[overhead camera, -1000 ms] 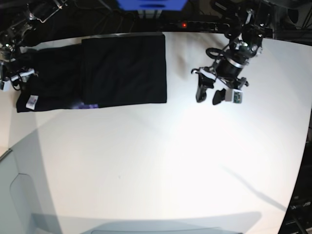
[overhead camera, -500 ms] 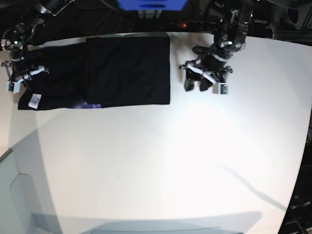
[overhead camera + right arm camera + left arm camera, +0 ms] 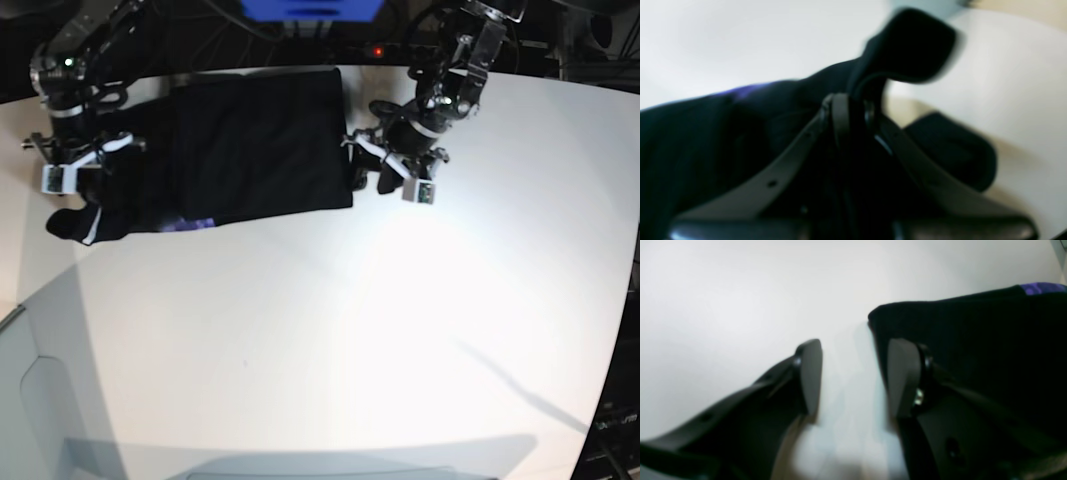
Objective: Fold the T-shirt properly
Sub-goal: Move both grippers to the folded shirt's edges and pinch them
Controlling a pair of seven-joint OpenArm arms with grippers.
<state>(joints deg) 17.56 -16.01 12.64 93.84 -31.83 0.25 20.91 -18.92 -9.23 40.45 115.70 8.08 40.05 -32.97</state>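
The black T-shirt (image 3: pixel 260 140) lies partly folded at the back left of the white table (image 3: pixel 350 330), with a strip of purple print (image 3: pixel 185 222) showing at its front edge. My right gripper (image 3: pixel 75 185) is at the shirt's left end. In the right wrist view that gripper (image 3: pixel 850 110) is shut on a bunch of black cloth (image 3: pixel 913 43), which is raised off the table. My left gripper (image 3: pixel 368 175) stands open at the shirt's right edge. In the left wrist view the gripper (image 3: pixel 855 373) straddles that hem (image 3: pixel 880 323), one finger over cloth, one over bare table.
A power strip with a red light (image 3: pixel 377 50) and dark cables run along the table's back edge, beside a blue object (image 3: pixel 310 8). A pale grey panel (image 3: pixel 20 400) sits at the front left corner.
My right gripper has shut on the shirt's left end and raised it. My left arm has moved left to the shirt's right edge, still open.
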